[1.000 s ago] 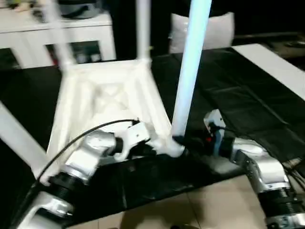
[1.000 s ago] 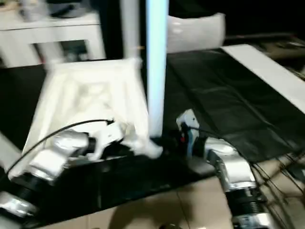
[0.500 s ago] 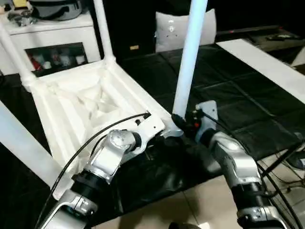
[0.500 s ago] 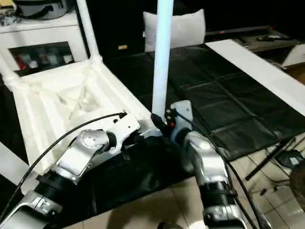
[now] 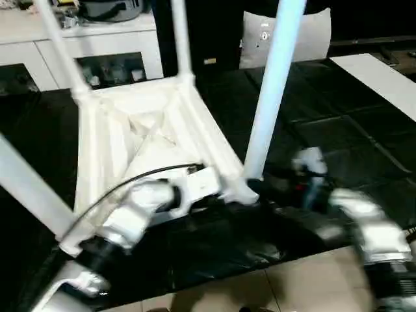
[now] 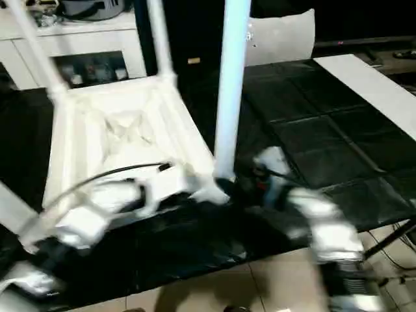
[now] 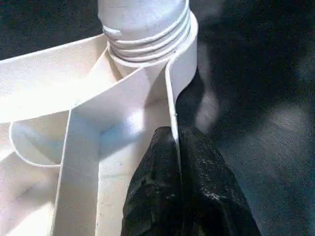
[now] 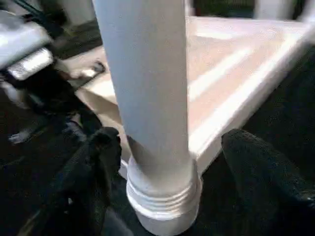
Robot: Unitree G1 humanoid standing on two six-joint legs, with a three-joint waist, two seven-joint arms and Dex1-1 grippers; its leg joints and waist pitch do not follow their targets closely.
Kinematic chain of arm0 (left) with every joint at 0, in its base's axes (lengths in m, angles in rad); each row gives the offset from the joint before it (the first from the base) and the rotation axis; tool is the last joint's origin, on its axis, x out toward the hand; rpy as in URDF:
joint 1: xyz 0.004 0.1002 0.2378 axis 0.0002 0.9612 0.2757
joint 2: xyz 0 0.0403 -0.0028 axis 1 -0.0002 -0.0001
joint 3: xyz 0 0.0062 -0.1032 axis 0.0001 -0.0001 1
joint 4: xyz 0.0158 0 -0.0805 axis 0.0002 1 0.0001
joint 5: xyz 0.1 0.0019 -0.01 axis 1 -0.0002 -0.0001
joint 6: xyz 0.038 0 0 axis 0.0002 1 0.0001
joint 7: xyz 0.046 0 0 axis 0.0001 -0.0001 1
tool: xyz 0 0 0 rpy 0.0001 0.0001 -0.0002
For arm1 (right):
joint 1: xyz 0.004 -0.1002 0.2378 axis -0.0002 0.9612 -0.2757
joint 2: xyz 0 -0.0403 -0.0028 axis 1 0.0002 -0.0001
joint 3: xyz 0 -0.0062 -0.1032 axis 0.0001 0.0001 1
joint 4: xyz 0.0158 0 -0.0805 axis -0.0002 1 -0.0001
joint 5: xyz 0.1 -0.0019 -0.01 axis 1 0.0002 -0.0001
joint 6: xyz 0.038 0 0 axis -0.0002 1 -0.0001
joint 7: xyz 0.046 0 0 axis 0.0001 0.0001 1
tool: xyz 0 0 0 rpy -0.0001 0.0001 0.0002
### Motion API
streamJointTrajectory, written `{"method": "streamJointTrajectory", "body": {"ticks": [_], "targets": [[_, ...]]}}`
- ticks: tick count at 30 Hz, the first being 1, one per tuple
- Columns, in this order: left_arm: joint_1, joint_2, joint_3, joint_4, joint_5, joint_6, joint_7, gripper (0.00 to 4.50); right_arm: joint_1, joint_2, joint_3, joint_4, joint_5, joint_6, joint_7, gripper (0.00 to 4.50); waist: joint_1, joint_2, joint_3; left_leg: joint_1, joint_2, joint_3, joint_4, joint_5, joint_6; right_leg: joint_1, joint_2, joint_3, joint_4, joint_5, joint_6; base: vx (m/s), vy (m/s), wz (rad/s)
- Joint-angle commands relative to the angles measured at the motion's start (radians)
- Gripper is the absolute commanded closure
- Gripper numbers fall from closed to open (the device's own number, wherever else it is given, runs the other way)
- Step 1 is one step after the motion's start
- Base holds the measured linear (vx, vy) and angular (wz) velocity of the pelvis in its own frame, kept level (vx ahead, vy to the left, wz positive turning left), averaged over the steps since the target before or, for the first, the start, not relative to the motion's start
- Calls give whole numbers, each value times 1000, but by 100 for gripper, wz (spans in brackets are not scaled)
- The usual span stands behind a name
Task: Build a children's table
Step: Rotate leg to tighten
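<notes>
The children's table (image 5: pixel 149 136) lies upside down on a black cover, its ribbed underside facing up. Its legs stand in the corner sockets. The near right leg (image 5: pixel 270 91) rises from its threaded socket (image 8: pixel 165 196). My left gripper (image 7: pixel 176 135) is shut on the thin rim wall of the table top, right beside that socket. My right gripper (image 8: pixel 167 147) is open, with one black finger (image 8: pixel 98 162) on each side of the leg's base, neither touching it. The right forearm (image 5: pixel 364 227) is blurred.
Two back legs (image 5: pixel 179 39) and a near left leg (image 5: pixel 29 188) stick up around the work. Behind stands a white cabinet (image 5: pixel 97 45) with glass doors, with a white cushion (image 5: pixel 260 39) to its right. A white board (image 5: pixel 383 71) lies at the right, and tiled floor (image 5: pixel 260 292) is in front.
My right gripper's fingers have spread off the base of the near right leg. The camera view has shifted. The left gripper keeps its hold on the rim.
</notes>
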Motion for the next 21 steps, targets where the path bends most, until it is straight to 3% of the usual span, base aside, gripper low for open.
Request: {"method": "streamJointTrajectory", "body": {"ticks": [1, 3, 4, 6, 11, 21], "targets": [[3, 21, -52, -2, -9, -70, -109, 450, -20, -20, 25, -4, 11, -3, 69, 90, 4, -11, -61, -2, 24, 3, -67, -183, 95, 61, -64, 56, -82, -438, -78, 0, 0, 0], [1, 39, -57, -1, -25, -94, -160, 450, -31, -34, 42, 9, 7, -9, 112, 90, 14, -12, -64, -1, 30, 3, -68, -170, 90, 59, -64, 61, -74, -414, -91, 0, 0, 0], [-2, 44, -60, 2, -28, -100, -177, 450, -37, -41, 50, 15, 5, -10, 131, 116, 16, -16, -64, -1, 30, 5, -68, -167, 91, 58, -64, 61, -73, -408, -93, 0, 0, 0], [-24, 77, -81, 22, -34, -151, -255, 450, -56, -71, 116, 27, -13, -10, 232, 124, 25, -18, -66, 1, 32, 7, -67, -150, 93, 57, -64, 64, -67, -390, -104, 0, 0, 0], [-42, 81, -98, 35, -36, -185, -302, 450, -74, -67, 157, 39, -18, -1, 285, 177, 44, -21, -69, 0, 37, 8, -67, -117, 90, 57, -67, 70, -55, -337, -126, 0, 0, 0], [-53, 67, -100, 54, -47, -210, -327, 450, -99, -57, 186, 62, 2, 25, 329, 256, 48, -25, -68, 0, 34, 13, -67, -126, 75, 58, -69, 70, -60, -382, -104, 0, 0, 0]]}}
